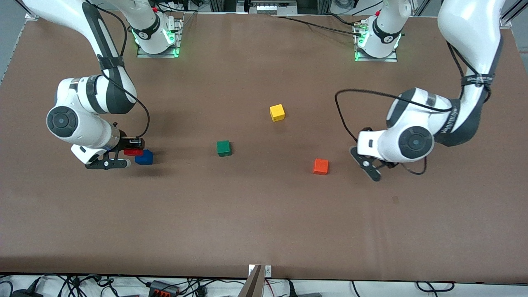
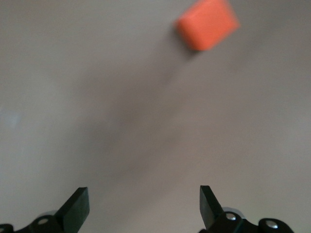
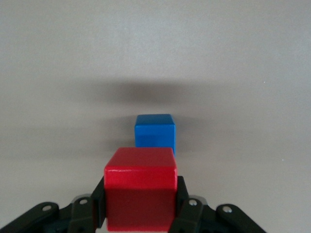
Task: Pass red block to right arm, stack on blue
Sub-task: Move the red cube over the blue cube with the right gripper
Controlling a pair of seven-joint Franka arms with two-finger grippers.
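Note:
My right gripper is shut on the red block, with a finger pressed on each of two opposite sides of the red block. The blue cube rests on the table close beside the held block, on the side away from the right arm's end. In the right wrist view the blue cube lies just ahead of the red one, with no gap showing between them. My left gripper moves open and empty well above the table near the left arm's end; its fingers stand wide apart.
An orange cube lies beside the left gripper, also seen as the orange cube in the left wrist view. A dark green cube sits mid-table, and a yellow cube lies farther from the front camera. The brown table is bare toward the camera.

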